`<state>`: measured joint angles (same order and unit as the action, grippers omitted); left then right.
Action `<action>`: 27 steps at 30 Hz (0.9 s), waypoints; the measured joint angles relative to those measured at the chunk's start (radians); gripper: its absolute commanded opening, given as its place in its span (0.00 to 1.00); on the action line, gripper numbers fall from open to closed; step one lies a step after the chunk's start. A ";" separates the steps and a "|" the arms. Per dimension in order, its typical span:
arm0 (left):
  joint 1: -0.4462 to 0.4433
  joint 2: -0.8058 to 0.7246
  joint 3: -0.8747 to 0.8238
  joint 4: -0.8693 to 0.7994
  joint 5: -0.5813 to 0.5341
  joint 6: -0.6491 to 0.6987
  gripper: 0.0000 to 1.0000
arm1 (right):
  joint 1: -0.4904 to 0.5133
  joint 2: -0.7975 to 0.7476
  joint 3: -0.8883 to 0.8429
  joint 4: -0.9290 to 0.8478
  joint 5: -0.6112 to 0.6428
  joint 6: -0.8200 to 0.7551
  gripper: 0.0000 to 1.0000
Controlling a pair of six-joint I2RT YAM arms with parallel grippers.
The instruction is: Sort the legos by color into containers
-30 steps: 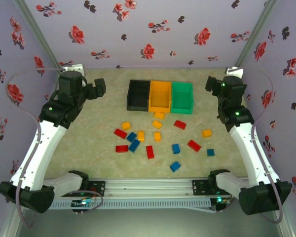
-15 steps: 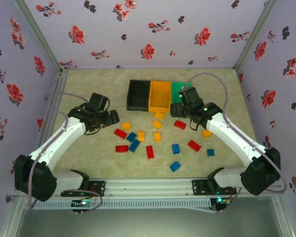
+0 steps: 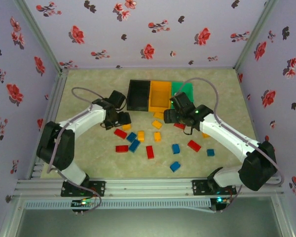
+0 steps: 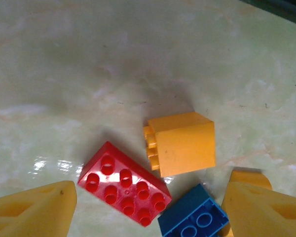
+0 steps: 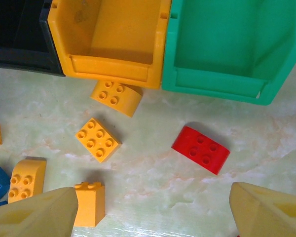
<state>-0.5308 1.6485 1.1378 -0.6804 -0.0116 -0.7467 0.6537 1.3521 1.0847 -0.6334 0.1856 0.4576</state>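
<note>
Since both arms swung inward, left gripper [image 4: 152, 192]: apart, empty, orange brick [image 4: 182, 143] at one o'clock.
Right gripper [image 5: 155, 197]: apart, empty; picking looks near.

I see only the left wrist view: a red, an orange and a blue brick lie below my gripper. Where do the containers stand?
Observer: From above, the black bin, the orange bin and the green bin stand side by side in one row, toward the far side of the table.
Operator: And where is the other gripper now?
Observer: The right gripper is open, above the table just in front of the orange and green bins, with another red brick lying ahead of it.
</note>
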 measured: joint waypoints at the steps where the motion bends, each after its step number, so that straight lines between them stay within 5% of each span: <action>1: -0.002 0.013 0.003 0.008 0.005 0.000 0.79 | 0.000 0.000 -0.003 0.000 0.000 0.000 0.81; 19: -0.016 0.197 0.114 0.039 0.032 0.035 0.66 | 0.013 0.032 -0.007 -0.001 -0.006 0.000 0.81; 27: -0.031 0.242 0.143 0.027 0.032 0.065 0.49 | 0.015 0.035 -0.007 -0.001 -0.006 0.000 0.81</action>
<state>-0.5613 1.8904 1.2812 -0.6537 0.0204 -0.6815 0.6685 1.3872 1.0779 -0.6342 0.1791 0.4576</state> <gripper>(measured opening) 0.509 0.811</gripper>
